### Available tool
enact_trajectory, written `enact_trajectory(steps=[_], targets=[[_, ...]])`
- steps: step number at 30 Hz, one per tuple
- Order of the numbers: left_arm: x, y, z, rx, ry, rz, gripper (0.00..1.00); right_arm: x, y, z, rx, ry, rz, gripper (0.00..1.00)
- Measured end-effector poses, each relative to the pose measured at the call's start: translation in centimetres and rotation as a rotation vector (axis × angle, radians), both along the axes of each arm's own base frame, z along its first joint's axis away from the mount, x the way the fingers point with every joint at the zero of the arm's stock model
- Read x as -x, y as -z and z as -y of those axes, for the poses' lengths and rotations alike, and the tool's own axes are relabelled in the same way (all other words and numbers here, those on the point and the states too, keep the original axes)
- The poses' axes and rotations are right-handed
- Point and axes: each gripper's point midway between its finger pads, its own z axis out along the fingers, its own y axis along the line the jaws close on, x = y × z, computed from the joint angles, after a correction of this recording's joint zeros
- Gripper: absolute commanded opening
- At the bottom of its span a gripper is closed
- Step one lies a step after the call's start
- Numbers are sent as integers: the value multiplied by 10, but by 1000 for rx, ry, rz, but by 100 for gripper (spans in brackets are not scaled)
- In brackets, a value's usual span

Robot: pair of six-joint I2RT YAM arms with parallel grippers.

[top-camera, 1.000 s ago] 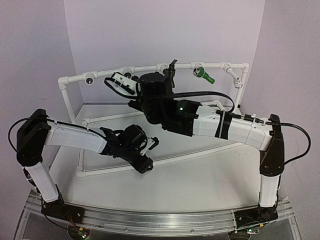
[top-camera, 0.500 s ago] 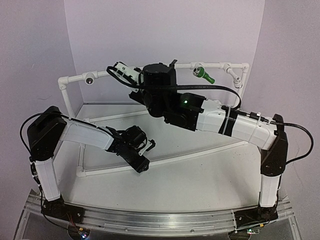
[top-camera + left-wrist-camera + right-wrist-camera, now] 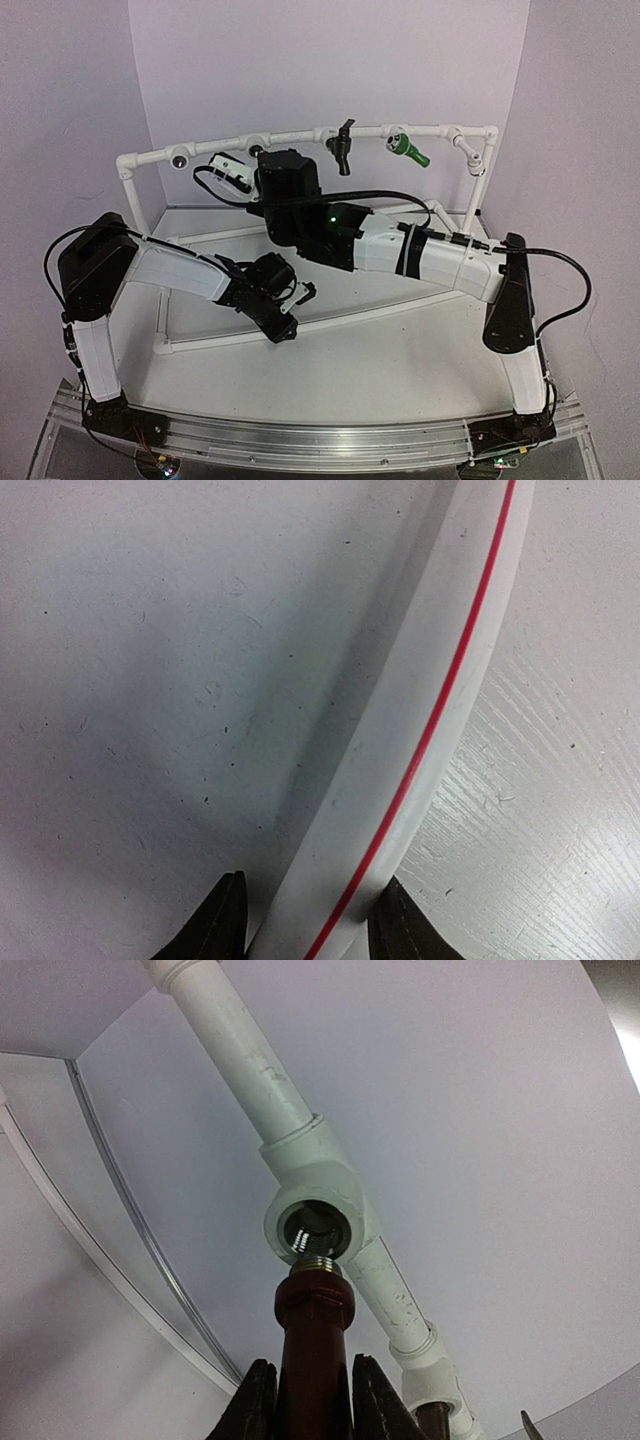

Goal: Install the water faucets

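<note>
Since a second ago the right gripper [image 3: 308, 1400] has swung left, clenched on the reddish-brown faucet [image 3: 313, 1340], whose long axis aims its threaded end at the tee socket [image 3: 315, 1222] just ahead, while the left gripper [image 3: 305, 930] clasps the red-striped pipe [image 3: 400, 770].

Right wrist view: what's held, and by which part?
The right gripper holds the reddish-brown faucet by its lower body, threaded end free at the tee socket.

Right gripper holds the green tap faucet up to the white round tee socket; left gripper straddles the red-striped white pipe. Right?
Wrong colour: the right gripper holds the reddish-brown faucet at the white round tee socket, as the right wrist view shows. The left gripper does straddle the red-striped white pipe.
</note>
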Motion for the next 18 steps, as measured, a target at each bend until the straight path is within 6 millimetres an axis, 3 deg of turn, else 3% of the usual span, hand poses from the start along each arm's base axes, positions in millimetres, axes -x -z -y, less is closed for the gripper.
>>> enact_trajectory(steps=[6,18], targets=[[1,2,1,-1,15,-2,11,-5,-2,-2,65,46,100,0],[0,3,4,-4,31,-5,2,5,-9,-3,203,96,309,0]])
